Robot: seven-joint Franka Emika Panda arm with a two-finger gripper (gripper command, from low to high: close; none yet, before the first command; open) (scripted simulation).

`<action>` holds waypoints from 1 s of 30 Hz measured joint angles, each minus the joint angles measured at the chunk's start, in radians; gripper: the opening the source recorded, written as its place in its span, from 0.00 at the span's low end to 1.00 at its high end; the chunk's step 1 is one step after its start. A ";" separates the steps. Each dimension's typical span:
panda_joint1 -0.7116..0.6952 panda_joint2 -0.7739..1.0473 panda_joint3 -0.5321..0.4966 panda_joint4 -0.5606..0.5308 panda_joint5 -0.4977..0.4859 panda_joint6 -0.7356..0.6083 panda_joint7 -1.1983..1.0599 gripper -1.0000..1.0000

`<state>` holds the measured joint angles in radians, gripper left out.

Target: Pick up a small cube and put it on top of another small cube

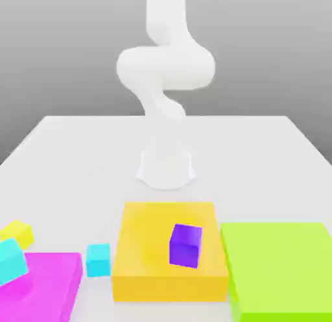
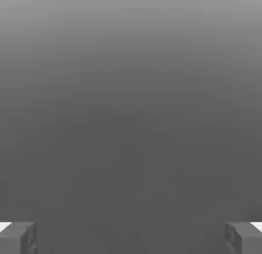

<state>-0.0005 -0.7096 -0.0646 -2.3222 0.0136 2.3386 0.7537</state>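
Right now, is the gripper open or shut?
Open. In the hand view the gripper has its two fingertips at opposite edges of the picture, with a wide gap and nothing between them.

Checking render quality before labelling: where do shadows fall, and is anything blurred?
Exterior view: soft light, faint shadow beside the purple cube on the yellow-orange block; edges slightly soft. Hand view: smooth grey gradient, open pincer fingertips evenly lit.
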 joint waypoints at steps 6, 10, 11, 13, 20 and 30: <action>-0.006 0.219 -0.163 -0.055 0.047 0.096 -0.124 0.50; -0.018 0.362 -0.265 -0.090 0.094 0.158 -0.216 0.50; -0.023 0.398 -0.289 -0.099 0.108 0.173 -0.241 0.50; -0.035 0.471 -0.334 -0.116 0.139 0.203 -0.292 0.50; -0.139 0.733 -0.444 -0.176 0.260 0.306 -0.480 0.50; -0.352 1.068 -0.357 -0.196 0.446 0.483 -0.709 0.50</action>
<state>-0.3529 0.3581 -0.4212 -2.5185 0.4598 2.8212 0.0447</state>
